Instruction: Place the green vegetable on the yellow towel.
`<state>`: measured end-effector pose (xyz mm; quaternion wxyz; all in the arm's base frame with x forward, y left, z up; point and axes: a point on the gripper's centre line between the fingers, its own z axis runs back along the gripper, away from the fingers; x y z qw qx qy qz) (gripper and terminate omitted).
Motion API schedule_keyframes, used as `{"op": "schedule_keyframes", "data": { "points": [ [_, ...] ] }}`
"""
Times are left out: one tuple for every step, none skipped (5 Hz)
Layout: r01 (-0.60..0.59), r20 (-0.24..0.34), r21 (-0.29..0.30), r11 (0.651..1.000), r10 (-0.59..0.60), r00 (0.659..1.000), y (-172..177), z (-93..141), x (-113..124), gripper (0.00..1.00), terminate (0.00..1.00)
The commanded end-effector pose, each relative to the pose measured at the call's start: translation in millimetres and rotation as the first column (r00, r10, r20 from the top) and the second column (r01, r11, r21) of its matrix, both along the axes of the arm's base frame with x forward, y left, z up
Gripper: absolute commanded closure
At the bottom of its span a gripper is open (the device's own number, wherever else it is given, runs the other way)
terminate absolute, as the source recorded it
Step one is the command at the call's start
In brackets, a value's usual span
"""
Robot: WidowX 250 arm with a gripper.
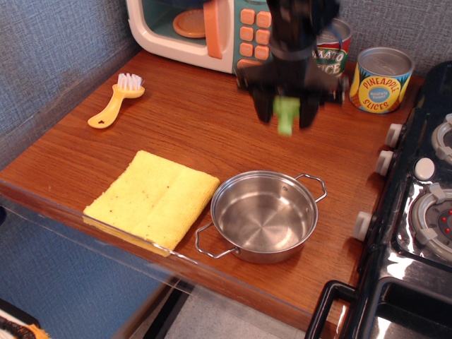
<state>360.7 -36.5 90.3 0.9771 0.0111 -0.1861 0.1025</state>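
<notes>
Gripper (286, 113) raised off the counter, fingers clamped on the green vegetable (286, 116), stem hanging below them, steel pot (263, 215) beneath and toward the front, yellow towel (153, 198) well off to its front-left, lying flat and bare

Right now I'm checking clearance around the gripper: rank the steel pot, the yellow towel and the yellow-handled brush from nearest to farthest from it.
Measured from the gripper, which holds the green vegetable:
1. Steel pot, nearest, just below it toward the front edge.
2. Yellow towel, front left.
3. Yellow-handled brush, far left, close to the towel's distance but slightly farther.
</notes>
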Motion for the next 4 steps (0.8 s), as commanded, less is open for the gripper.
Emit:
{"op": "schedule_keyframes", "data": {
  "points": [
    [-0.071,-0.154,0.014,0.997,0.072,0.985,63.2,1.6,-78.9,1.00,0.00],
    [-0.124,-0.217,0.012,0.992,0.123,0.968,94.6,-18.7,-105.1,1.00,0.00],
    [-0.115,-0.240,-0.033,0.993,0.104,0.965,107.5,-36.9,-112.5,1.00,0.00],
    [-0.092,-0.245,-0.049,0.995,0.077,0.967,106.1,-41.9,-111.1,1.00,0.00]
  ]
}}
